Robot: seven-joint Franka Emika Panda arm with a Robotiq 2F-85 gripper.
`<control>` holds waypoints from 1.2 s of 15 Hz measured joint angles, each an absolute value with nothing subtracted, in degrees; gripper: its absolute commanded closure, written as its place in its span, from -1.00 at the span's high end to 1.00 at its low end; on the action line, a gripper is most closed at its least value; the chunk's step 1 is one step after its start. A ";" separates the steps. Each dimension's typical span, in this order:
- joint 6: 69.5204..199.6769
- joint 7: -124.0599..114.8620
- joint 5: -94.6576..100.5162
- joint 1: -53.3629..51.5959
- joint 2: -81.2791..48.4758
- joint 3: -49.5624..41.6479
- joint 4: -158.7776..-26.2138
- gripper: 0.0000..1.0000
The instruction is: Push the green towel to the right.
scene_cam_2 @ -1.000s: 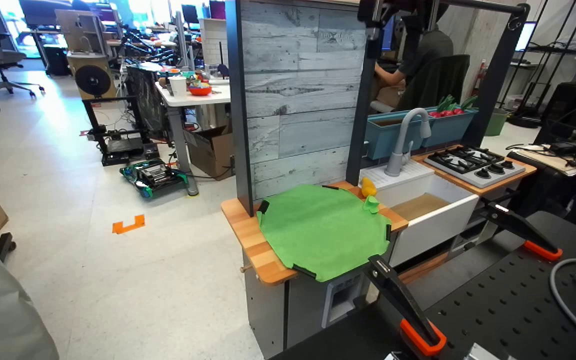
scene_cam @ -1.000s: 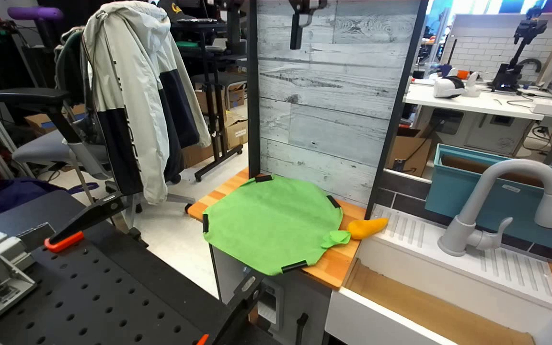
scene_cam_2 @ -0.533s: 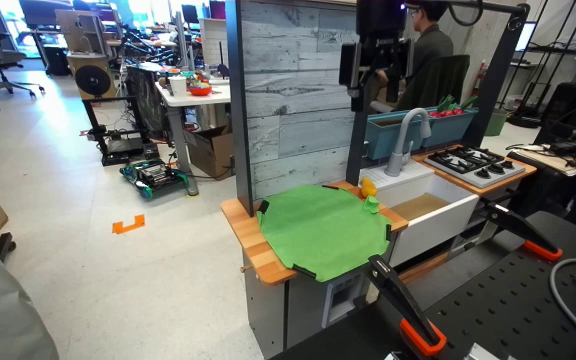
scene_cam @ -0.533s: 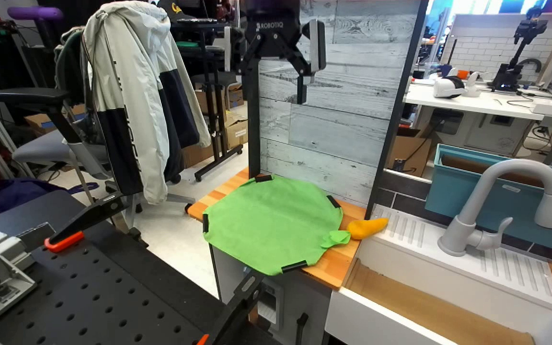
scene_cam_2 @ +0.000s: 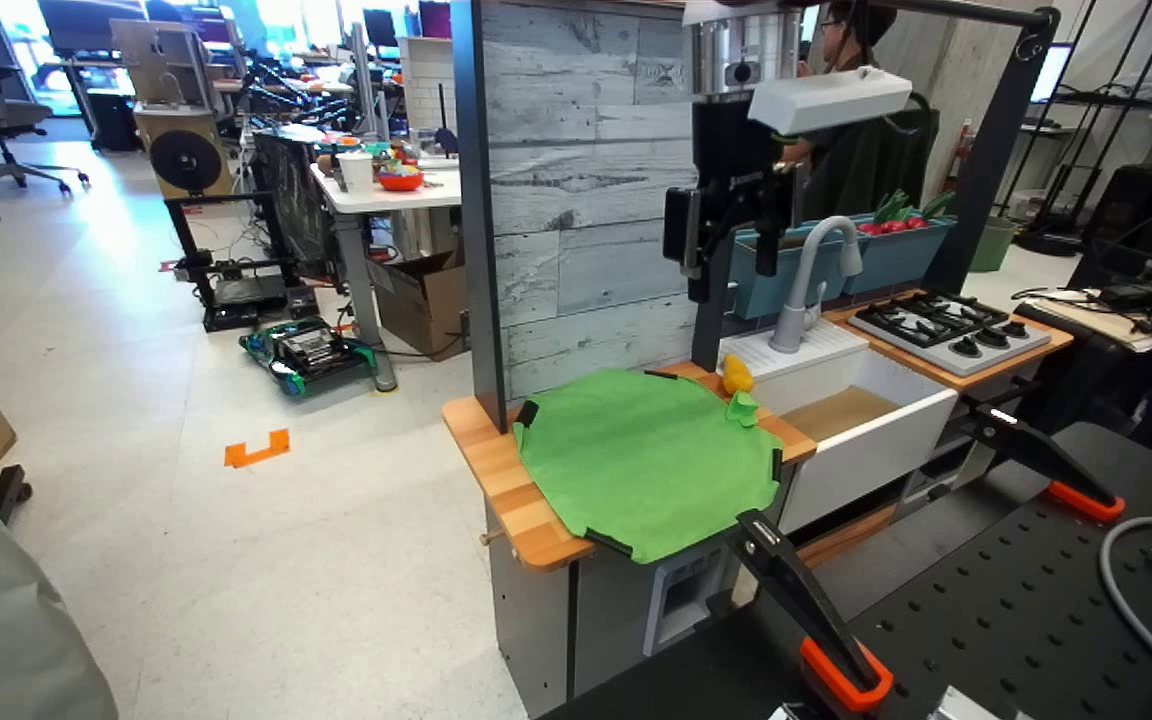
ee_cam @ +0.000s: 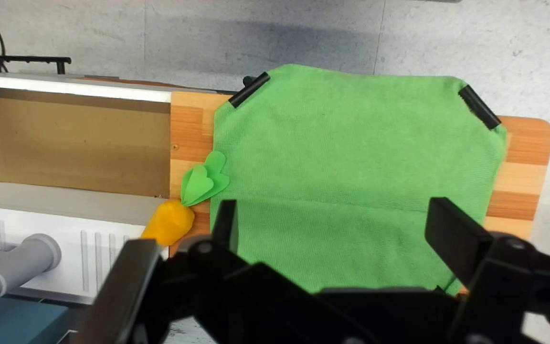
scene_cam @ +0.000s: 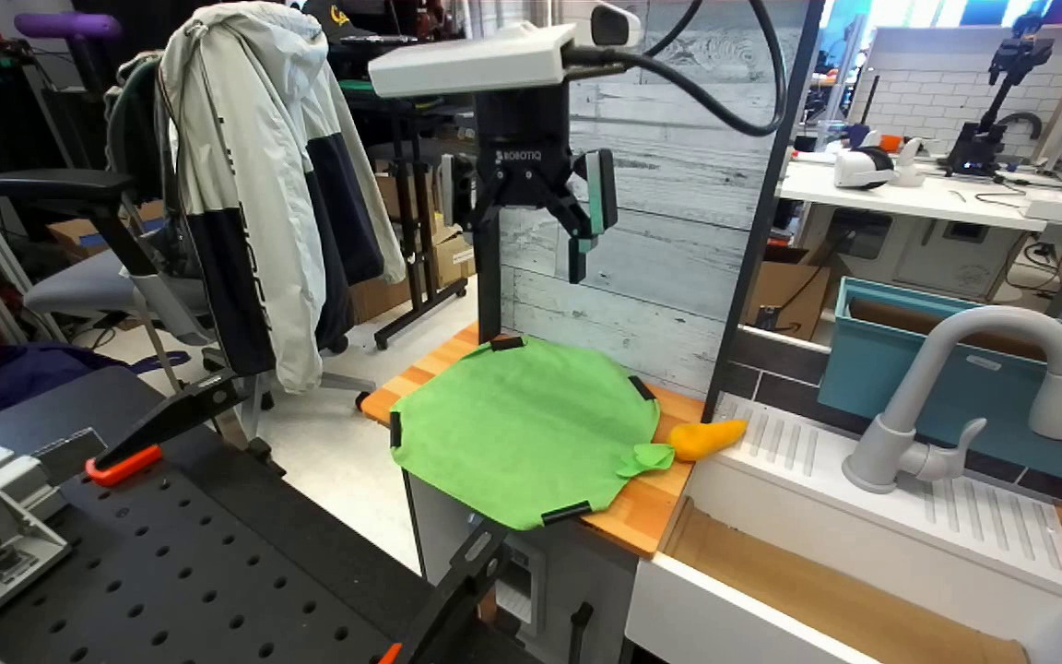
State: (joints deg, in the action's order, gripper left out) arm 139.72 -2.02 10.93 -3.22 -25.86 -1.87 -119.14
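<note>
Noted orange toy vegetable point(scene_cam: 704, 440) on counter point(scene_cam: 642, 521), just beside white sink point(scene_cam: 725, 618). Recorded gray faucet point(scene_cam: 907, 397) before teal planter point(scene_cam: 992, 387); also jacket point(scene_cam: 254, 175) draped over chair point(scene_cam: 107, 281).

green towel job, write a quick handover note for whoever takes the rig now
Hand: open, holding nothing, above the green towel, not touching it.
Towel: spread on the wooden counter, black strips at its corners.
Beside it, toward the sink: an orange-yellow vegetable, its green leaves overlapping the towel's edge.
Done: hand is over the towel; no push yet.
Left: lower the hand and push the towel right. The strips may be tape and could resist, so go gently.
</note>
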 measured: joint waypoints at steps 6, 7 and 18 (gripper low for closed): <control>147.00 -2.58 10.89 -3.17 -31.52 -2.34 -118.04 1.00; 147.81 -2.58 10.80 -3.15 -32.49 -2.34 -117.74 1.00; 156.71 -2.24 8.77 -2.54 -45.03 -1.97 -111.33 1.00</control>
State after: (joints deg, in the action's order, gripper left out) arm 156.71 -2.24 8.77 -2.54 -45.03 -1.97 -111.33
